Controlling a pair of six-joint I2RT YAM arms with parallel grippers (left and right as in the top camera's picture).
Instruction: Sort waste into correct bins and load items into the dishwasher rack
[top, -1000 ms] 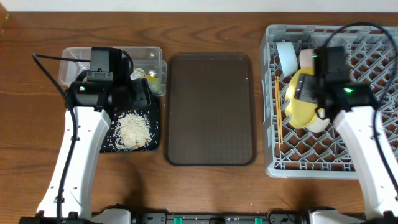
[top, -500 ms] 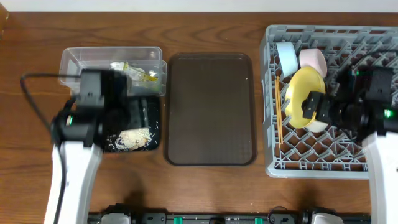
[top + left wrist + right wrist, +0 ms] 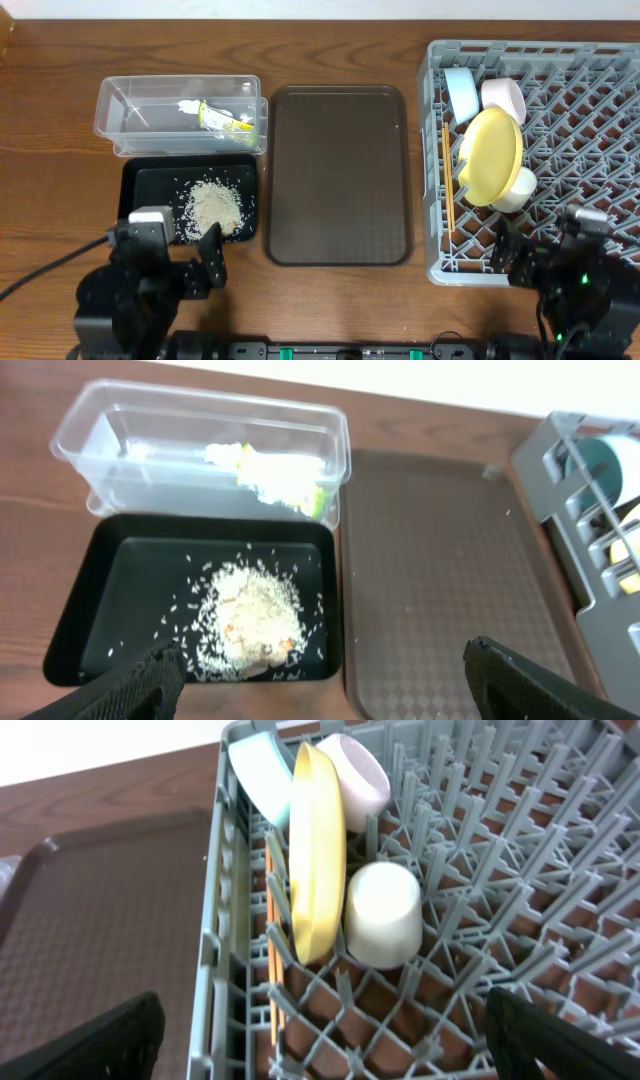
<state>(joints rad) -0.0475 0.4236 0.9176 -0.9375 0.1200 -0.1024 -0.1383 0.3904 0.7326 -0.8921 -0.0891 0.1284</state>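
The crumpled yellow-green wrapper (image 3: 222, 118) (image 3: 275, 470) lies in the clear tub (image 3: 110, 105) (image 3: 70, 435). Rice scraps (image 3: 212, 207) (image 3: 250, 615) lie piled in the black tray (image 3: 135, 200) (image 3: 100, 560). In the grey rack (image 3: 600, 130) (image 3: 500, 870) the yellow plate (image 3: 492, 155) (image 3: 315, 850) stands on edge. Beside it are the light blue bowl (image 3: 460, 92) (image 3: 260, 765), the pale pink bowl (image 3: 503, 97) (image 3: 355, 770), the cup (image 3: 515, 190) (image 3: 382, 915) and the chopsticks (image 3: 449, 180) (image 3: 272, 960). My left gripper (image 3: 190, 268) (image 3: 330, 690) is open and empty near the black tray's front edge. My right gripper (image 3: 540, 262) (image 3: 330, 1055) is open and empty at the rack's front edge.
A large dark brown serving tray (image 3: 338, 175) (image 3: 440, 580) lies between the bins and the rack, with nothing on it. The clear tub sits right behind the black tray. Both arms are at the table's front edge.
Both arms have pulled back from over the black tray and the rack to the table's front edge. The bins and the rack's contents now show unobstructed.
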